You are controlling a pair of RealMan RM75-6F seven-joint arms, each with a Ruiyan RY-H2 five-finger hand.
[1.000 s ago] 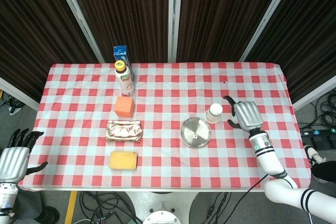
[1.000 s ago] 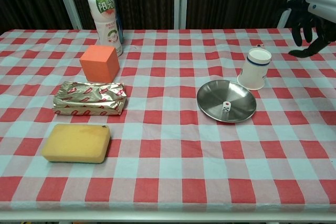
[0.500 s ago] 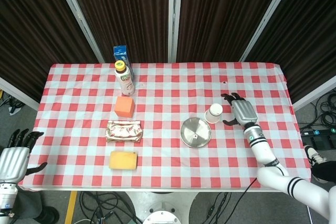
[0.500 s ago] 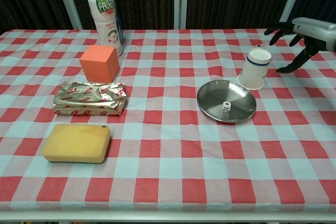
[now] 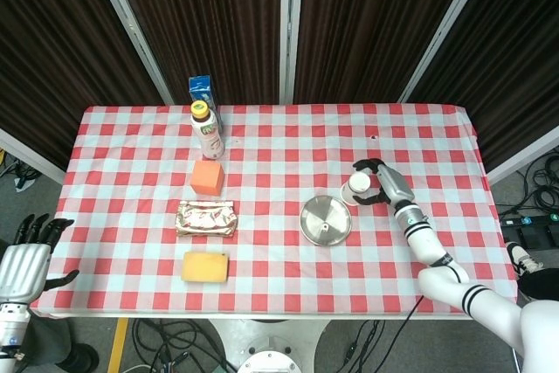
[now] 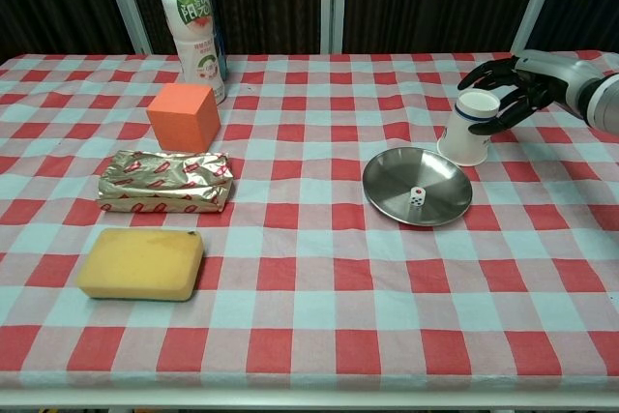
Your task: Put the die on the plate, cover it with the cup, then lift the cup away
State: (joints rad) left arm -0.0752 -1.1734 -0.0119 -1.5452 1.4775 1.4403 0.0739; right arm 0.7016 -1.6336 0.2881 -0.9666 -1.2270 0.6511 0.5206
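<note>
One step done imo: die point(image 6: 417, 196) sits on plate point(image 6: 387, 188). Right hand point(image 6: 514, 90) spread wide around cup point(image 6: 469, 127), not gripping yet; cover+lift left.

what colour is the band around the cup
Dark blue, on the white cup; clearest in the chest view.

light: bright, even, from overhead | shadows: soft, short under the plate point(image 6: 417, 186) | glare: faint sheen on its metal | backdrop: dark curtains point(image 5: 210, 15), little detail | focus: sharp in both views
</note>
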